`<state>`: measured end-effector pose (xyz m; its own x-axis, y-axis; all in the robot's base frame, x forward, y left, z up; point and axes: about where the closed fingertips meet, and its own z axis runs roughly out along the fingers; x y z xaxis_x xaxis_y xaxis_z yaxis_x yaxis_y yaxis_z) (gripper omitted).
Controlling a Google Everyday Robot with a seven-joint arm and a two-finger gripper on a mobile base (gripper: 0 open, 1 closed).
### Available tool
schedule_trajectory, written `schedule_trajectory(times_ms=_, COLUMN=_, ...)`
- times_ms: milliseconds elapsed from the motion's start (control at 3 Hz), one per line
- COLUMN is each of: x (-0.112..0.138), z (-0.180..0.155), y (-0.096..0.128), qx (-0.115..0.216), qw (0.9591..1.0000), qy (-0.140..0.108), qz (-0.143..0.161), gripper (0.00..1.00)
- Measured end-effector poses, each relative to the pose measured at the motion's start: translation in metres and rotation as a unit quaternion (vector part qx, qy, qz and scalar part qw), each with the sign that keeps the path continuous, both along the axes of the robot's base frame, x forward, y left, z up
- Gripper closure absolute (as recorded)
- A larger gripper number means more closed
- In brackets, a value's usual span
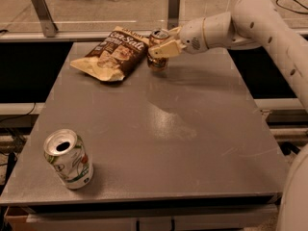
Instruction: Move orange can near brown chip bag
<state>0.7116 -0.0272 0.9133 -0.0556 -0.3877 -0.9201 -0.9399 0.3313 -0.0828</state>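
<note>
By one bag (pixel 113 57), gripper (pixel 159 47) holds one orange can (pixel 157 64).

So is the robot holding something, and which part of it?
Yes. The gripper, right beside the brown chip bag, holds the orange can; its jaws clamp the can's upper half from the sides.

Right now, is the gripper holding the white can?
No, the gripper grips the orange can beside the brown chip bag at the far side; the white can stands front-left.
</note>
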Motion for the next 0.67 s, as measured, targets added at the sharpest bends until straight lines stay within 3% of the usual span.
schedule_trajectory(times_ms=667, x=0.028, z=-0.01, y=0.024, qx=0.018, qw=0.9995, qy=0.01, qz=-0.022, gripper=0.59)
